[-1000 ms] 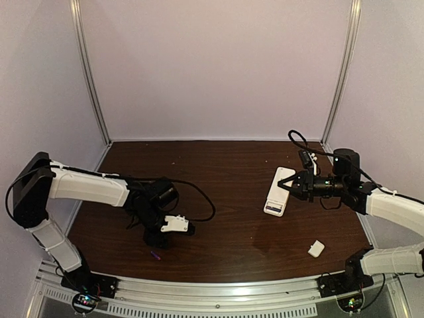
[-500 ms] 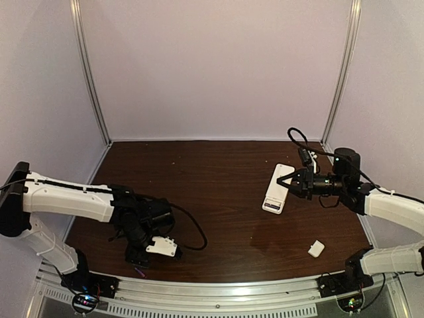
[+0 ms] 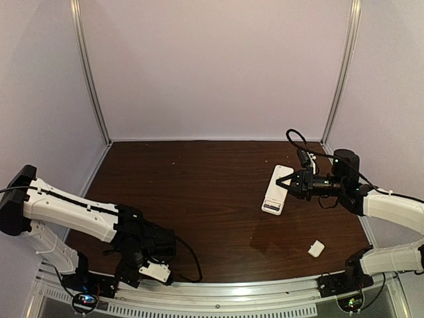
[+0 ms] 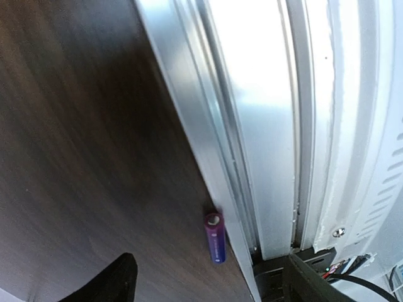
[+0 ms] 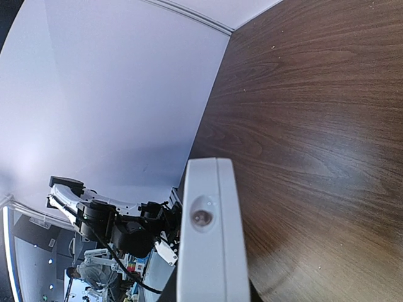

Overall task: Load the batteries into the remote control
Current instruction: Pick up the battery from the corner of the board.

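Left wrist, one battery (image 4: 215,237) beside rail (image 4: 252,126), right hand (image 3: 285,185) gripping one remote (image 3: 273,197)

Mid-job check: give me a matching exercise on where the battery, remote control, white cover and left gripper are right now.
Things:
1. battery
2. remote control
3. white cover
4. left gripper

States:
A. held in the right gripper
B. open, one finger on either side of the battery
C. lying alone on the table, near the right arm's base
D. lying against the metal rail at the table's near edge

Pairs: 1-D, 2-A, 3-C, 4-B
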{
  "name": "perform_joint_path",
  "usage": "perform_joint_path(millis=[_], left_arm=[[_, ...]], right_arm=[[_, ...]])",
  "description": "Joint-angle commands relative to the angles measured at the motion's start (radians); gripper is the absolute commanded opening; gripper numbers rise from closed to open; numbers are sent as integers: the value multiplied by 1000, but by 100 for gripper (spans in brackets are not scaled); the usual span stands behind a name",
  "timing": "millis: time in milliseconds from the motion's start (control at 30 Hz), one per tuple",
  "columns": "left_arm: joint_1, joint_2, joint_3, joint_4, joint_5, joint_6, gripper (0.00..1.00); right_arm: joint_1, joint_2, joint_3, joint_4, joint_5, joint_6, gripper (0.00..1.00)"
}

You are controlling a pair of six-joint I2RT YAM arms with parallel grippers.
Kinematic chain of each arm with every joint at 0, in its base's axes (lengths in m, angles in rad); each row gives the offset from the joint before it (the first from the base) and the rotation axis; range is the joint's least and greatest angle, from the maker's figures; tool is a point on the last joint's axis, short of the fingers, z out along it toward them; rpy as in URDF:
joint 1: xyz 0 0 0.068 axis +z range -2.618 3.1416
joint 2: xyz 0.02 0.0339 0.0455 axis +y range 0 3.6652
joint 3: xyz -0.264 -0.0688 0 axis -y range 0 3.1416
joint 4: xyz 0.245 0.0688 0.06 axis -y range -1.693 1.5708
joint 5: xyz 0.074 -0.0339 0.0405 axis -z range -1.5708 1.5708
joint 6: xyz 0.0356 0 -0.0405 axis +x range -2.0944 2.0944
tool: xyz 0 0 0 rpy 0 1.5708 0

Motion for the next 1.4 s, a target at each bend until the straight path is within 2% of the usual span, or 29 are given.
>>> perform_joint_path(millis=[0, 100, 333, 500, 667, 900, 1067, 1233, 1367], left_arm=[[-55, 38, -23, -22, -56, -32, 82], [-60, 69, -28, -11, -87, -36, 78], [-59, 114, -28, 44, -173, -54, 63], [-49, 110, -43, 71, -189, -61, 47], [-26, 76, -61, 121, -151, -56, 28], [-6, 38, -45, 226, -65, -79, 16], [10, 29, -26, 281, -64, -75, 1], [31, 35, 17, 314, -74, -63, 0], [39, 163, 120, 346, -101, -27, 0]], right_arm=[[-5, -6, 0, 24, -23, -15, 0], [-5, -6, 0, 23, -22, -15, 0], [-6, -5, 2, 24, -25, -15, 0], [-7, -4, 5, 22, -25, -20, 0], [-9, 0, 5, 20, -25, -23, 0], [-10, 0, 6, 10, -23, -31, 0], [-11, -2, 7, -3, -19, -36, 0], [-13, -6, 12, -14, -13, -39, 0], [-14, -3, 13, -13, -6, -39, 0]])
